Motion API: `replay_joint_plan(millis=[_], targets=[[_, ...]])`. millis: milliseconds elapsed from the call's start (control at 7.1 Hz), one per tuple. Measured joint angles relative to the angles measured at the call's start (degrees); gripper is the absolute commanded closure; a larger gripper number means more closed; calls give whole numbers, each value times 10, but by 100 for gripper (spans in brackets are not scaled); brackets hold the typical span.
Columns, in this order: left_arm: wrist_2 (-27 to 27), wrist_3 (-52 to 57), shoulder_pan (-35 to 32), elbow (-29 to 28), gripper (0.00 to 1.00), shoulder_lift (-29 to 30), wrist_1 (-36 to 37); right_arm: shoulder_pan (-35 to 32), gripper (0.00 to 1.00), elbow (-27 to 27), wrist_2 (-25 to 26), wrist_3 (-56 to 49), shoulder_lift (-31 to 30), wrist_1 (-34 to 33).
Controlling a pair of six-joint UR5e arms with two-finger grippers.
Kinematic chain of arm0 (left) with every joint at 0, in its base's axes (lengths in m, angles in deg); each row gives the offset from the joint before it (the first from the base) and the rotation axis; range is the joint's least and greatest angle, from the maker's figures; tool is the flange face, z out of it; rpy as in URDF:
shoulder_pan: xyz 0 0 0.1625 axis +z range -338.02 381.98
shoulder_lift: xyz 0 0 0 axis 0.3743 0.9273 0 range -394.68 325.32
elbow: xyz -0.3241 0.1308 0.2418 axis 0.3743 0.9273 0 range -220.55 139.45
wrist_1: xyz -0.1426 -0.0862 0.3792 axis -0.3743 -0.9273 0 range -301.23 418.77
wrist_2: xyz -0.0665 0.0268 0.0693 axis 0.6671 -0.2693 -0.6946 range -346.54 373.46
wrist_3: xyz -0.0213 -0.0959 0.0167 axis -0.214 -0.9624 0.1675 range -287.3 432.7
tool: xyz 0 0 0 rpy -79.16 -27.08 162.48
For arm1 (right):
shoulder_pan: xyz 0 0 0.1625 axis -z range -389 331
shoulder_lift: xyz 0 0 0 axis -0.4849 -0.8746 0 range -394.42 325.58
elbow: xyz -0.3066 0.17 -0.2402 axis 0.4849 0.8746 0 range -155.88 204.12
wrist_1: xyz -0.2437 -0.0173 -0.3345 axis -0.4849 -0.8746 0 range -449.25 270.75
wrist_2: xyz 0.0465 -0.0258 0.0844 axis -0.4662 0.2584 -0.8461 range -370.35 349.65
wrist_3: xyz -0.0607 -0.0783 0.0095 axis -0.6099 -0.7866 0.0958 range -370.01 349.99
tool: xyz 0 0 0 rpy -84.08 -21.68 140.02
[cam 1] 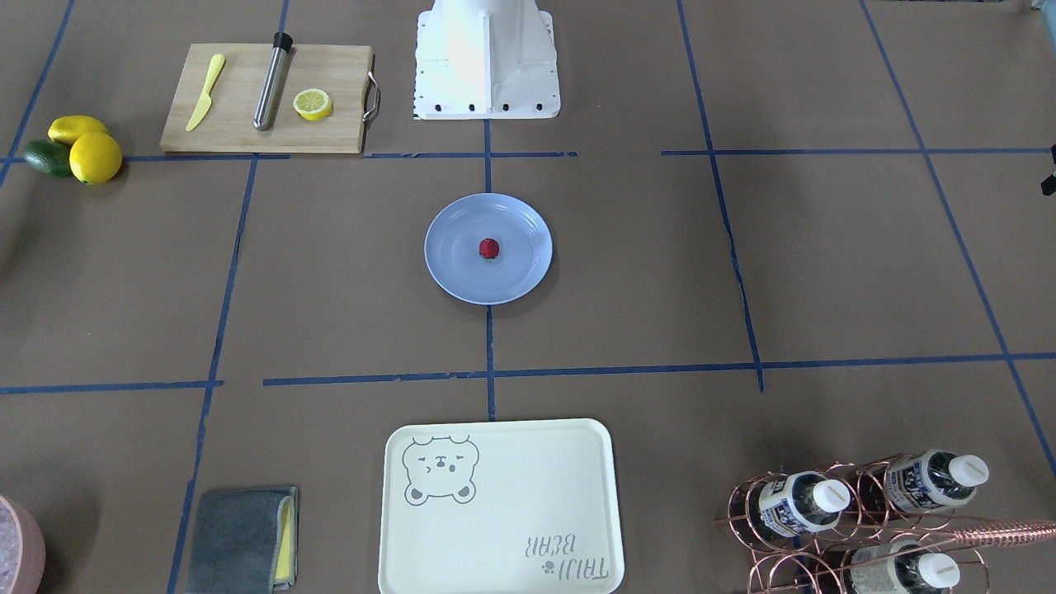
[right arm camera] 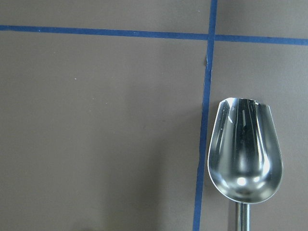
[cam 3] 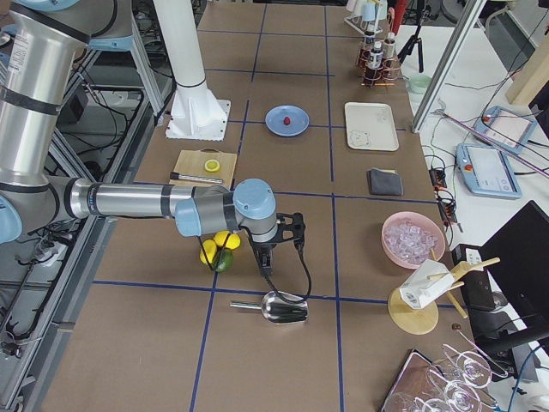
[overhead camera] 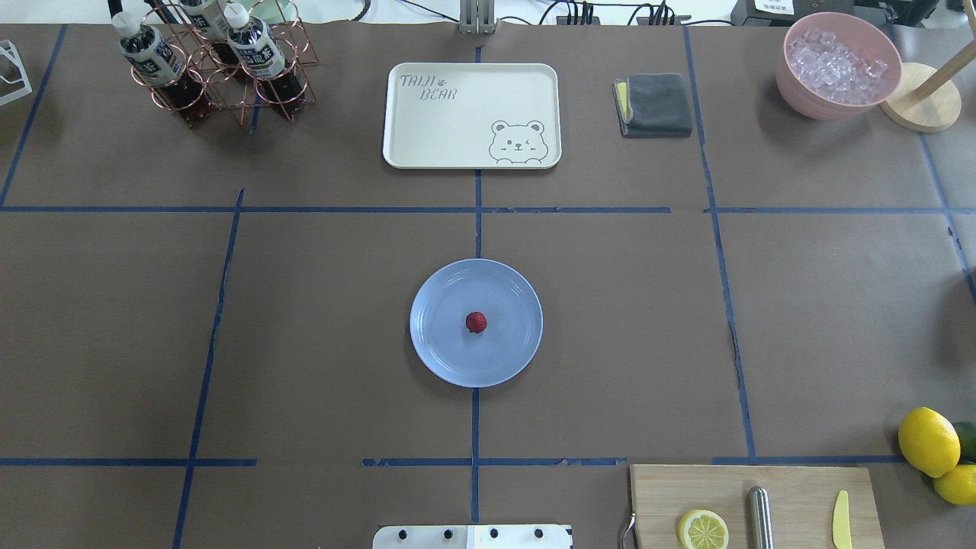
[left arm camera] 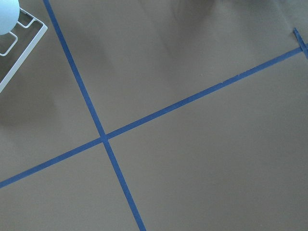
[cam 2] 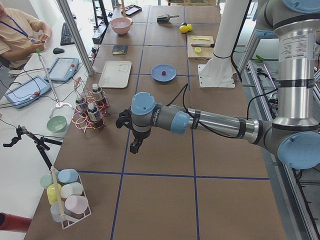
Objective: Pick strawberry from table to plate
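Note:
The small dark-red strawberry [cam 1: 489, 248] [overhead camera: 476, 322] lies in the middle of the round light blue plate [cam 1: 452, 268] [overhead camera: 440, 345], which sits at the centre of the brown-paper table [cam 1: 825, 264]. Neither arm shows in the overhead view, and only a bit of my left one shows in the front view. My left gripper [cam 2: 134, 147] hangs above the table far from the plate, near the bottle rack end. My right gripper [cam 3: 265, 264] hovers at the opposite end, above a metal scoop [cam 3: 273, 307] [right arm camera: 244, 154]. Both grippers are open.
A wooden cutting board [overhead camera: 793, 488] holds a lemon half, a steel tube and a yellow knife. Lemons [overhead camera: 928, 441] lie beside it. A bear-print tray [overhead camera: 471, 114], bottle rack [overhead camera: 213, 65], grey cloth [overhead camera: 654, 105] and pink ice bowl [overhead camera: 837, 65] line the far side.

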Motion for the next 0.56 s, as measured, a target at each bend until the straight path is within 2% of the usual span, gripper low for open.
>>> replay_joint_plan(millis=[564], targets=[[0, -3, 4, 5, 0, -13, -11, 0, 0, 23, 1, 2, 6, 5]])
